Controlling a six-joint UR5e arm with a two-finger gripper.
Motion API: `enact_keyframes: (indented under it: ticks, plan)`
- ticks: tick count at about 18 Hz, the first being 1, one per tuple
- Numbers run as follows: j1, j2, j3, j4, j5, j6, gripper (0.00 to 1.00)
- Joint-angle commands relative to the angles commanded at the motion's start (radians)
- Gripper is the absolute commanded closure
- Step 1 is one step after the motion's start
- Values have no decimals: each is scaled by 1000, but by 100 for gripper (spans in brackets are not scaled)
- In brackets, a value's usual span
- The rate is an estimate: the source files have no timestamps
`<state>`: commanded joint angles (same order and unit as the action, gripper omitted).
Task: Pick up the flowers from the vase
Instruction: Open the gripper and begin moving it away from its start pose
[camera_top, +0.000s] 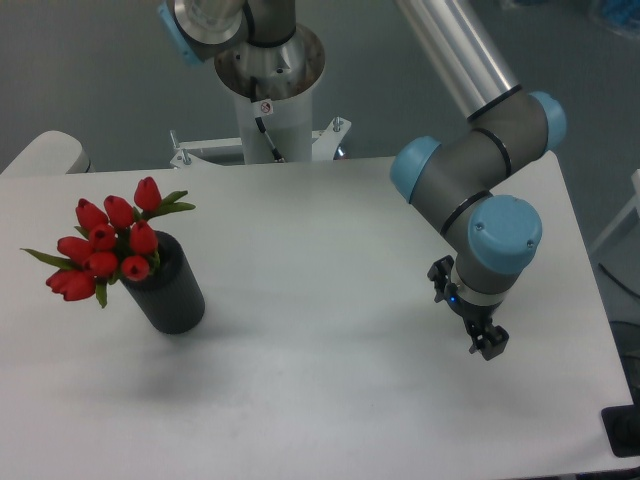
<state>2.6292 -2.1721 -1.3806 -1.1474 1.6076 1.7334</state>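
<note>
Opening step, by the look of it: nothing grasped yet, approach not begun. Flowers (105, 250) seated in the vase (170, 290) at the left of the frame, red buds fanned up and to the left over the rim, green leaves sticking out at either side. Vase standing on the worktop (330, 350), leaning away from the camera only as the view makes it seem. Hand (487, 343) at the lower right of the frame, well apart from the bunch, hanging low over the worktop below the blue-capped wrist. Holding nothing; fingers seen nearly end-on and small, but wide apart.

Next move, as a judgement: a long traverse leftward across the frame, with height gained first to clear the buds. Then fingers spread, brought in around the stems or the cluster just above the rim, closed gently, and lifted straight up along the vase's axis. Risk of dragging or tipping the vase if pulled sideways.
</note>
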Motion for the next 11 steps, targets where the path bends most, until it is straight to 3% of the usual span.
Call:
enact_keyframes:
  ticks: [6,11]
  plan:
    - [-3,17,-14,0,-14,-14,0]
    - [6,35,-52,26,-92,-41,0]
